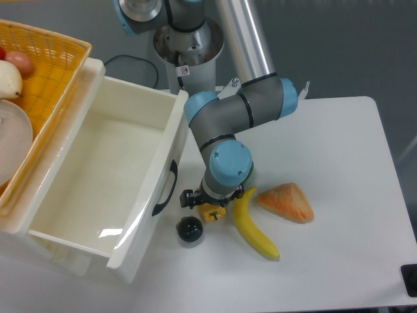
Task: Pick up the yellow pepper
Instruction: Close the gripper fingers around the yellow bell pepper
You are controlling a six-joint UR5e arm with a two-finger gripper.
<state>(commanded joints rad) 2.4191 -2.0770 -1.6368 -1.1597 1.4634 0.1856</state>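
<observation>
The yellow pepper (pixel 210 212) is a small blocky yellow-orange toy on the white table, just right of the white bin's front corner. My gripper (pixel 207 205) is down directly over it, and the blue wrist joint hides most of it. One black finger (pixel 189 197) shows to the left of the pepper with a small gap; the other finger is partly hidden under the wrist. The jaws appear spread around the pepper, which still rests on the table.
A long yellow banana (pixel 255 228) lies just right of the pepper. An orange-pink wedge (pixel 287 202) lies beyond it. A dark round object (pixel 189 229) sits front-left of the pepper. The white bin (pixel 171 171) and a yellow basket (pixel 55 62) stand at the left.
</observation>
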